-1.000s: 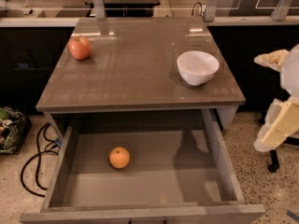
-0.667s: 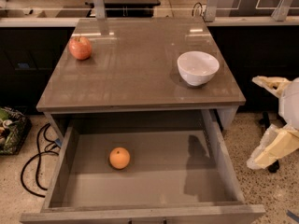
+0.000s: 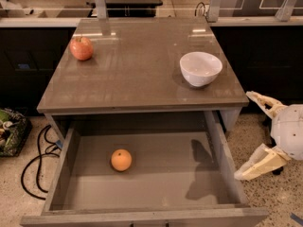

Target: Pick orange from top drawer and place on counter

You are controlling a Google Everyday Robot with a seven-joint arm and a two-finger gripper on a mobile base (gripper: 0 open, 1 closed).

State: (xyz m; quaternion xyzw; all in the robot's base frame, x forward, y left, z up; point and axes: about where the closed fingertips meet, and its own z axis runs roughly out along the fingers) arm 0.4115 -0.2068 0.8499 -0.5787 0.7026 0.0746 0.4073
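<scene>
The orange [image 3: 121, 160] lies on the floor of the open top drawer [image 3: 215, 141], left of its middle. The counter [image 3: 137, 74] is the glossy grey-brown tabletop above the drawer. My gripper [image 3: 246, 136] is at the right edge of the view, outside the drawer's right wall and below the counter's front right corner. Its two cream fingers [image 3: 258, 164] are spread wide apart and hold nothing. It is well to the right of the orange and casts a shadow on the drawer floor.
A reddish apple [image 3: 82, 48] sits at the counter's back left. A white bowl [image 3: 200, 68] sits at its right side. Black cables [image 3: 35, 160] and a basket [image 3: 9, 131] lie on the floor at the left.
My gripper has moved down and to the left, closer to the drawer's right wall. The orange, apple and bowl have not moved.
</scene>
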